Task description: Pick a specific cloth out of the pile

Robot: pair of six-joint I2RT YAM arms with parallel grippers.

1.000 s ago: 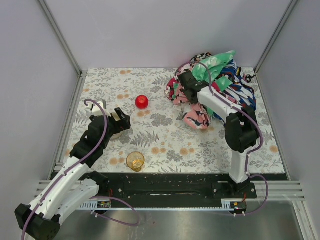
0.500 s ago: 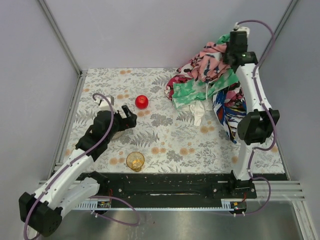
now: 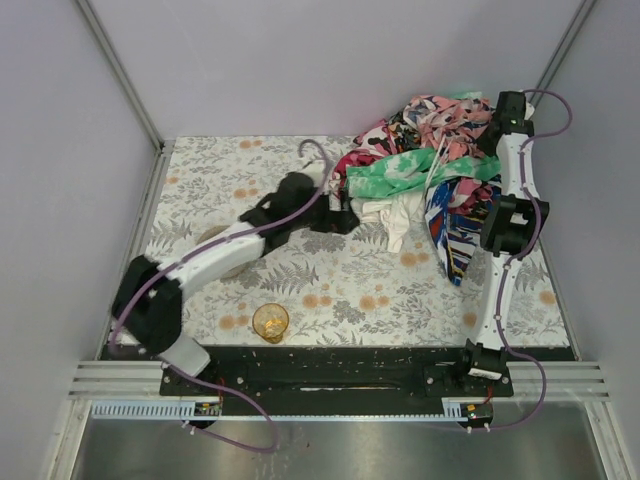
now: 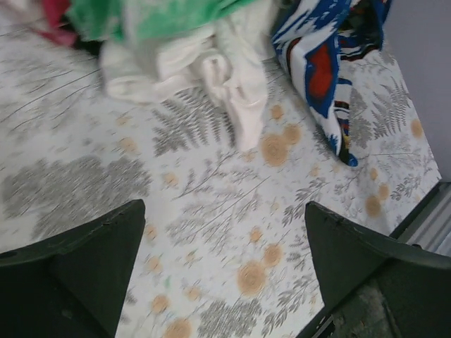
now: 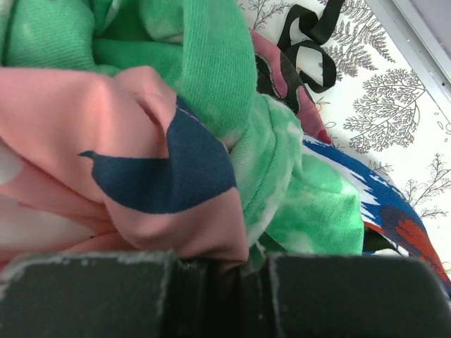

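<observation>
The pile (image 3: 430, 160) lies at the back right of the table. The plain white cloth (image 3: 395, 214) spills out of its front edge, under the green-and-white cloth (image 3: 410, 175). My left gripper (image 3: 348, 216) is open and empty, just left of the white cloth, not touching it. In the left wrist view the white cloth (image 4: 211, 70) lies ahead of the open gripper (image 4: 224, 271). My right gripper (image 3: 492, 116) is raised over the pile's back, shut on the pink patterned cloth (image 5: 106, 141); the gripper (image 5: 222, 285) pinches its fold beside the green cloth (image 5: 303, 204).
A navy, red and white cloth (image 3: 452, 228) hangs down the pile's right front. A gold cup (image 3: 271, 322) stands near the front edge. A pale round object (image 3: 222, 252) lies partly under my left arm. Walls close in the back and right side.
My left arm has swung from the table's left side across to the pile's front, covering the red ball. My right arm has lifted the pink cloth up and back, uncovering the white cloth.
</observation>
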